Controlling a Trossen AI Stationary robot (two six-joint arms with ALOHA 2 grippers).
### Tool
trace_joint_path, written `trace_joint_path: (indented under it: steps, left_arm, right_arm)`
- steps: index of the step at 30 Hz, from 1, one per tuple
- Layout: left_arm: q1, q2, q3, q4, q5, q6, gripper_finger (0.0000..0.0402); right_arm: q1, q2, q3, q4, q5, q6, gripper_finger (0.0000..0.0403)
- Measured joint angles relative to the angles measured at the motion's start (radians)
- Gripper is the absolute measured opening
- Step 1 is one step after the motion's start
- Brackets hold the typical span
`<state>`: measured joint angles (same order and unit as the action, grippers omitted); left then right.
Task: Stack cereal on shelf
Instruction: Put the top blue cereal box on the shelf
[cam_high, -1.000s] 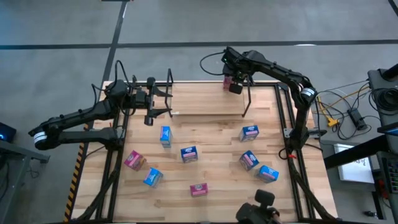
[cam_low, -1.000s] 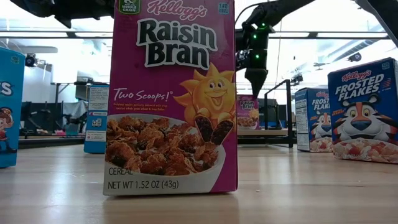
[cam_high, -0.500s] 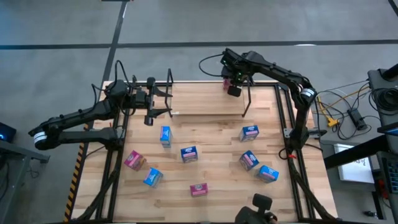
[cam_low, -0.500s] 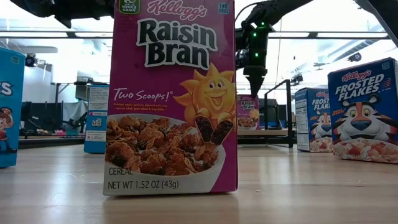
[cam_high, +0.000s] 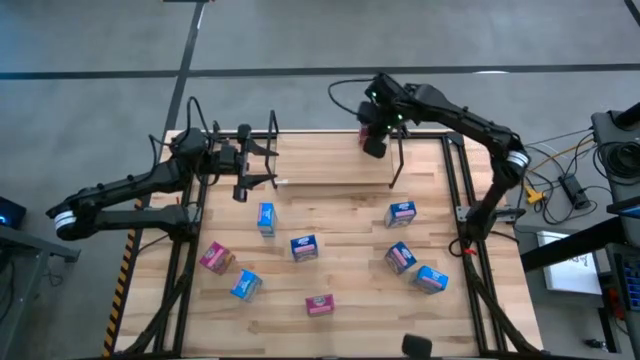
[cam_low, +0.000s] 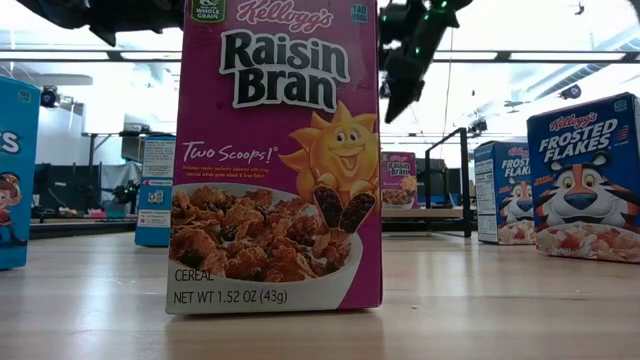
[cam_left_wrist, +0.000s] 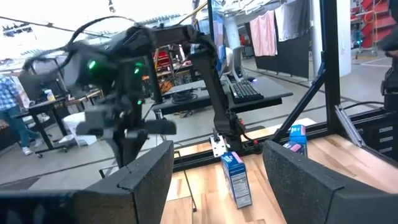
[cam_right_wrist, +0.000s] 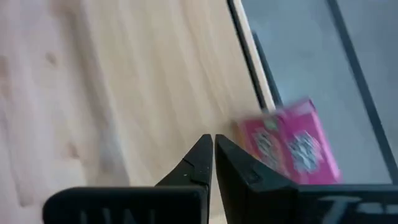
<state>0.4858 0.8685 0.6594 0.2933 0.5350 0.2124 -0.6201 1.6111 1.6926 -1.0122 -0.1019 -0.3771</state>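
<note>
My right gripper (cam_high: 373, 146) hangs shut above the shelf's far right corner, just beside a pink cereal box (cam_high: 366, 132) and touching nothing. In the right wrist view the shut fingertips (cam_right_wrist: 213, 149) point down beside that box (cam_right_wrist: 292, 148). The low view shows it (cam_low: 398, 181) standing upright on its base on the shelf's pale tier (cam_low: 425, 212). My left gripper (cam_high: 268, 165) waits open at the shelf's left posts (cam_high: 272, 128). Several more boxes, blue (cam_high: 265, 218) and pink (cam_high: 319, 304), stand scattered on the table.
A Raisin Bran box (cam_low: 275, 155) fills the near low view, with Frosted Flakes boxes (cam_low: 585, 175) to its right. Black tube frames (cam_high: 465, 200) edge the table's left and right sides. Bare wood lies between the shelf's front edge (cam_high: 330, 183) and the scattered boxes.
My right gripper has risen above the shelf's far right corner and tipped over to a slant, staying shut. The pink box on the shelf has kept its place.
</note>
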Motion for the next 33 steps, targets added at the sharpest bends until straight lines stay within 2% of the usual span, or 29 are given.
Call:
trace_joint_path:
  steps: [12,15,19,26,33]
  left_arm:
    - [-0.040,0.042,0.000,0.006,-0.016,-0.182,0.0231]
    - [-0.070,0.058,0.000,-0.012,-0.085,-0.234,0.0231]
    - [-0.114,0.076,0.002,-0.080,-0.246,-0.319,0.0231]
    - [-0.173,0.118,0.146,-0.549,-0.541,-0.569,0.0231]
    - [-0.236,0.208,0.302,-1.006,-0.573,-0.971,0.0231]
  right_arm:
    - [0.200,-0.283,-0.490,0.588,-0.012,0.028,0.0009]
    - [0.236,-0.333,-0.599,0.739,-0.011,0.027,0.0009]
    - [0.264,-0.389,-0.718,0.911,-0.011,0.021,0.0009]
    - [0.275,-0.453,-0.861,1.094,-0.011,0.005,0.0009]
    - [0.275,-0.493,-0.919,1.153,-0.011,-0.039,0.0009]
